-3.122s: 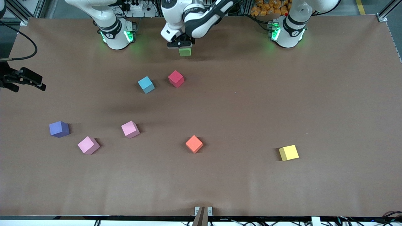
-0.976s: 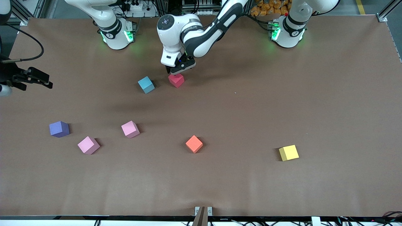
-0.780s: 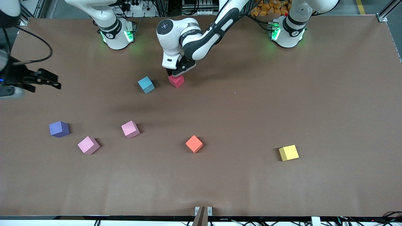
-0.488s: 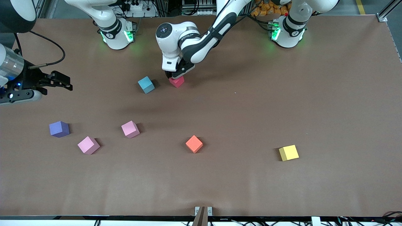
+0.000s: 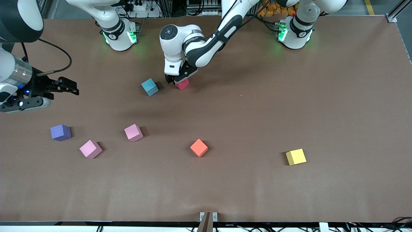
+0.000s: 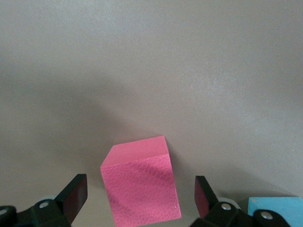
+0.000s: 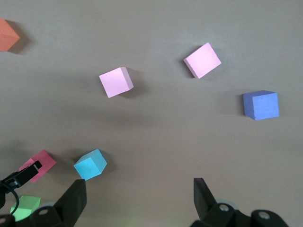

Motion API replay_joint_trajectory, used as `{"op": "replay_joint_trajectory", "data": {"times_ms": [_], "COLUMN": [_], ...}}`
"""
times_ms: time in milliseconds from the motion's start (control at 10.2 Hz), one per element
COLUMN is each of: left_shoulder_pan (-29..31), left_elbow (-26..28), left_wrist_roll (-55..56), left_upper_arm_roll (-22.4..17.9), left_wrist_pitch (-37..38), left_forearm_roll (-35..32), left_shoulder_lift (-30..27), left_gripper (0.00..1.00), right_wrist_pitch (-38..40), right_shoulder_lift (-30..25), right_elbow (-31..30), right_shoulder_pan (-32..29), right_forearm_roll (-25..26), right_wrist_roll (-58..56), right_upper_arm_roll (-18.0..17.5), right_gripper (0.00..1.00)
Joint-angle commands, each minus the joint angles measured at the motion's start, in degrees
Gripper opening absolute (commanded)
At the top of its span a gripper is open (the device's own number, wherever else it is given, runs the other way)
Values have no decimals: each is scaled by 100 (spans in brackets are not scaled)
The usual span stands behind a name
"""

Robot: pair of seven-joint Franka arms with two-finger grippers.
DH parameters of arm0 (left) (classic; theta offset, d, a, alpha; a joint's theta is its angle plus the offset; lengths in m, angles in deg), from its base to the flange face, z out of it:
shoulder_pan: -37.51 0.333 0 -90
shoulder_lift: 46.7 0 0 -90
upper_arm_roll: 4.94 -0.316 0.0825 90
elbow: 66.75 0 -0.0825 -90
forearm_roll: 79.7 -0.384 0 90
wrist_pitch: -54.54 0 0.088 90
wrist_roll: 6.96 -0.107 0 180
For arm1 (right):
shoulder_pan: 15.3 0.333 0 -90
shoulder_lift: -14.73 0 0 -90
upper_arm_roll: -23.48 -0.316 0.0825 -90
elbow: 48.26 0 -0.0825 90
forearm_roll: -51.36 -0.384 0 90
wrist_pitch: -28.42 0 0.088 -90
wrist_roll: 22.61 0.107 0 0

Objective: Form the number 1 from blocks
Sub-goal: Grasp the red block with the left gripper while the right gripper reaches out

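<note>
Since the red block sits skewed between the open jaws, here's what I'd watch:

left gripper (image 5: 176, 80): low over the red block (image 5: 182, 84), fingers wide, one each side, not touching it in the left wrist view. Nothing held.
risk, skew: red block (image 6: 142, 184) is turned relative to the fingers (image 6: 75, 196). Closing could catch a corner first, so the cube twists or squirts out.
risk, neighbour: light blue block (image 5: 150, 87) lies just beside the red one, toward the right arm's end. Its corner shows next to one finger; contact there would nudge it.
right gripper (image 5: 66, 87): up over the table (image 5: 322, 106) at the right arm's end, fingers wide, empty, moving further in.
green block (image 7: 26, 206): near the bases per the right wrist view; hidden by the left arm in the front view.
other blocks: purple (image 5: 60, 132), two pink (image 5: 133, 132) (image 5: 90, 149), orange (image 5: 199, 148), yellow (image 5: 296, 157), scattered nearer the front camera, well apart. No "1" formed yet.
materials: matte single-colour cubes, sharp edges, faintly pebbled faces, probably foam, light, easy to shove. Table cover is plain brown, flat, non-glossy.
</note>
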Motion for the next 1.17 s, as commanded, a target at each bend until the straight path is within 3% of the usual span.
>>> {"op": "replay_joint_trajectory", "data": {"times_ms": [0,488,585,683,1073], "left_shoulder_pan": [-71,-141,-150,-150,-212], "left_elbow": [-138,-173,-164,-164,-120], "left_wrist_roll": [161,284,232,231,-371], "left_upper_arm_roll": [-29,-29,-21,-20,-3], "left_wrist_pitch": [-51,-95,-104,-95,-16], "left_forearm_roll": [-43,-69,-78,-78,-342], "left_shoulder_lift": [164,314,331,331,200], "left_gripper": [100,100,55,1,0], "right_wrist_pitch": [-112,-279,-288,-288,-568], "right_shoulder_lift": [21,21,21,21,117], "right_elbow": [-127,-242,-242,-251,-855], "right_shoulder_pan": [57,48,48,40,39], "right_forearm_roll": [-89,-98,-98,-98,-98], "right_wrist_roll": [3,12,12,12,-41], "right_upper_arm_roll": [-101,-233,-233,-233,-242], "right_gripper": [100,100,100,100,100]}}
